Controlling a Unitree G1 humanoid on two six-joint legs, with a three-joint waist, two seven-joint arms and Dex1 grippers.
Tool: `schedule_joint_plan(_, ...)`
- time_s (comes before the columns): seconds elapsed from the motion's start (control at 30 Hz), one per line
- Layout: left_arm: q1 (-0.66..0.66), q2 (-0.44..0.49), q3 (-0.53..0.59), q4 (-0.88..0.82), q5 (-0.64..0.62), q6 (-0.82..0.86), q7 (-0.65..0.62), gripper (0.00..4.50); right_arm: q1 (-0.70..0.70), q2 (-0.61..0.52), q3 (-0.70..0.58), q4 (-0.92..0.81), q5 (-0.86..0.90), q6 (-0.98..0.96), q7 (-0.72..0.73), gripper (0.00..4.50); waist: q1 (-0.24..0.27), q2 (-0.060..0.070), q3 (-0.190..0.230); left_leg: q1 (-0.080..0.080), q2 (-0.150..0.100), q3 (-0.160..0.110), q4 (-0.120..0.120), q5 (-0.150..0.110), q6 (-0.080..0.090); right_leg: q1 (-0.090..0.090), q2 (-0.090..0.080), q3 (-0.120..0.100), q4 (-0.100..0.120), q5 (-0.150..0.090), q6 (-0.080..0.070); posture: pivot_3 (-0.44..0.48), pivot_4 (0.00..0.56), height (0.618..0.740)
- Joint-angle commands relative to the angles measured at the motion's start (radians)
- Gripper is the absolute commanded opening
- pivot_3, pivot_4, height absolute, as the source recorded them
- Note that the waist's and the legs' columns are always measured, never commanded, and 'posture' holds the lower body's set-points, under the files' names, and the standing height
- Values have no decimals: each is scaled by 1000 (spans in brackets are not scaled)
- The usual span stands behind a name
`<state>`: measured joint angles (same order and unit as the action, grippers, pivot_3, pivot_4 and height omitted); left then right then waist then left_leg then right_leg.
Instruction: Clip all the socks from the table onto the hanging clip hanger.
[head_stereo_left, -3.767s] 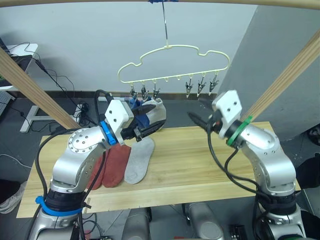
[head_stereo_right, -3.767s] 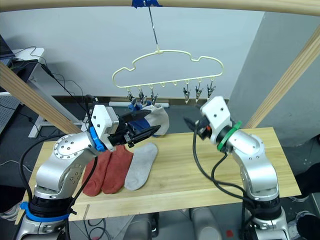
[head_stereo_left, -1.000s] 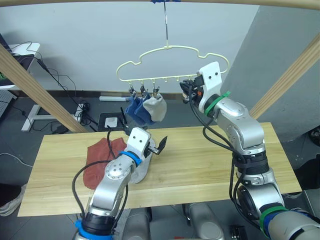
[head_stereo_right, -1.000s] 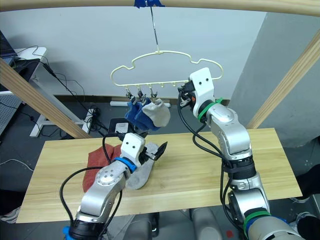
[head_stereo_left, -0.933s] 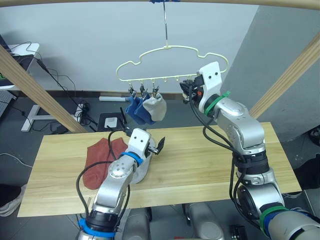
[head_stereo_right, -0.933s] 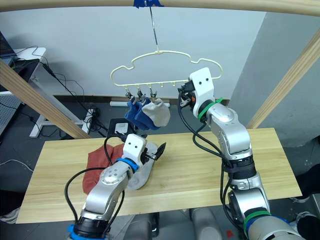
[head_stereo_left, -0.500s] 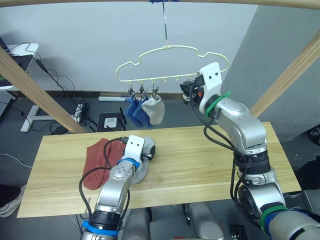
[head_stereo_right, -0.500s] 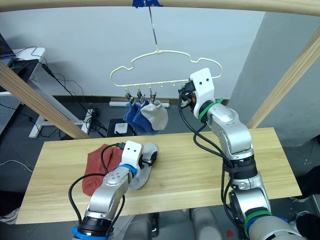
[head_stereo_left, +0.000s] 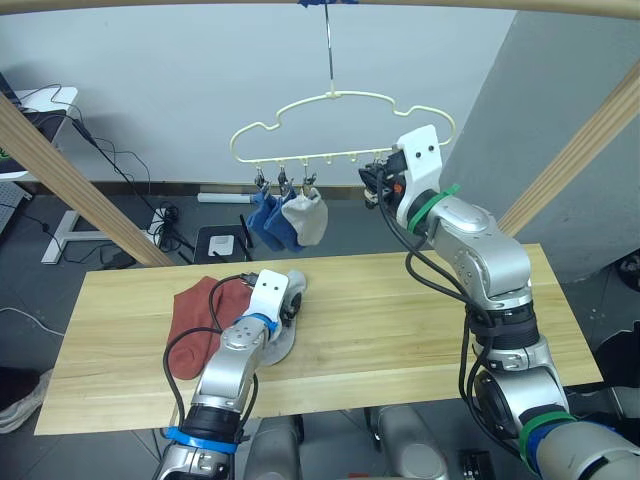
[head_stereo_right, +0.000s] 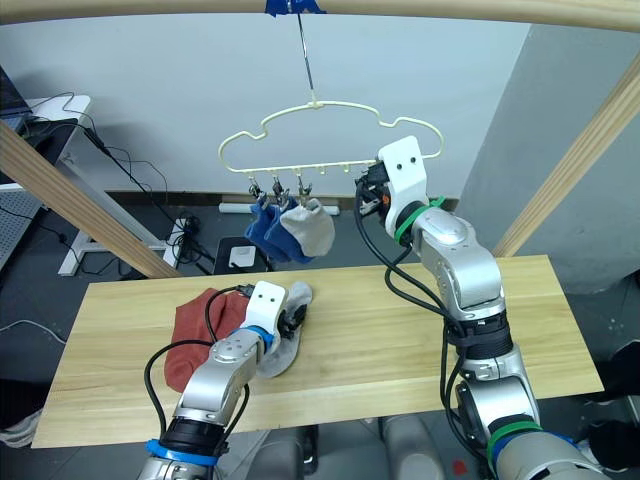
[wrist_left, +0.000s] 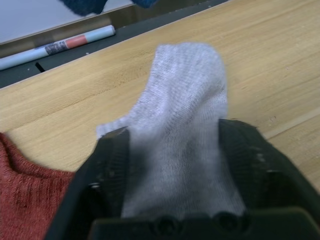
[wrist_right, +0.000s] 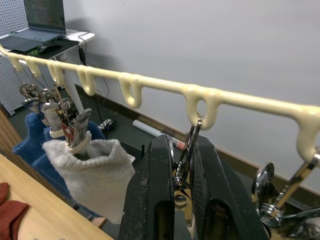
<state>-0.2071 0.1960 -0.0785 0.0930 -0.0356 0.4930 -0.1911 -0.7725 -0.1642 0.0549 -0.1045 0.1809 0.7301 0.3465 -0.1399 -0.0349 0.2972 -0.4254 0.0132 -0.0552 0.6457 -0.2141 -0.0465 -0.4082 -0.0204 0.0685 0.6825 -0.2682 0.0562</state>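
**Grey sock between the left fingers, fourth clip pinched by the right**

The grey sock (wrist_left: 185, 125) lies on the table (head_stereo_left: 400, 320), just beside the two rust-red socks (head_stereo_left: 205, 315). The left gripper (wrist_left: 175, 165) is down on it with a finger on each side and the fabric between them; the fingers are still about half open, only now closing onto the sock. It is soft, limp knit, light as anything, so I'd expect it to sag and fold as soon as it leaves the wood. The place to hold is near the cuff end, leaving a free edge of fabric above the fingers for a clip to bite.

Up on the clip hanger (head_stereo_left: 340, 125), two blue socks (head_stereo_right: 265, 225) and a light grey one (head_stereo_right: 310, 228) hang from the three clips nearest the robot's left. The right gripper (wrist_right: 175, 170) is clamped on the next clip (wrist_right: 187, 150), squeezing it between both fingers.

The hanger hangs from a thin hook (head_stereo_left: 329, 45) on the wooden pole (head_stereo_left: 300, 5), so it will likely swing at a push. The hung socks sit close beside the pinched clip and could snag the newcomer. The red socks touch the grey one and may drag along.
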Motion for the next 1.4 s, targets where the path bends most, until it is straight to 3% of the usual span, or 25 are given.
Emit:
schedule_joint_plan(0.03, 33, 7, -24, 14, 14, 9, -24, 1659, -10, 8, -7, -54, 19, -6, -5, 102, 0, 0, 0, 0, 0, 0, 0, 0, 0, 0, 0, 0, 0, 0, 0, -207, 257, 740)
schedule_joint_plan(0.23, 49, 15, -66, 2, 37, -56, -57, 2, -8, 13, -11, -56, 19, -6, -8, 102, -1, 3, -2, 0, 0, 0, 0, 0, 0, 0, 0, 0, 0, 0, 0, -210, 256, 740)
schedule_joint_plan(0.53, -29, 13, -180, -20, 202, -516, -9, 0, -20, 39, -39, -76, 56, 33, -26, 102, -1, 3, -2, 0, 1, 0, -1, 0, 0, 0, 0, 0, -1, 0, 0, -224, 258, 740)
schedule_joint_plan(0.7, -87, -15, -172, 5, 257, -650, 64, 0, -24, 47, -46, -98, 90, 70, -24, 102, -3, 3, -2, -1, 0, 1, -1, 0, 0, 0, -1, 1, -1, 0, 0, -227, 261, 740)
schedule_joint_plan(0.93, -155, -41, -165, 32, 256, -709, 68, 0, -16, 48, -45, -124, 136, 128, -15, 102, -5, 3, -2, -1, -1, 1, -1, 0, 0, -1, 0, 0, -1, 0, 0, -229, 265, 740)
schedule_joint_plan(1.4, -131, -106, -163, 16, 118, -586, -72, 0, -16, 44, -47, -132, 170, 148, -28, 102, -6, 3, -2, -1, -1, 1, -1, 0, 0, -1, 1, 0, -1, 0, 0, -227, 268, 740)
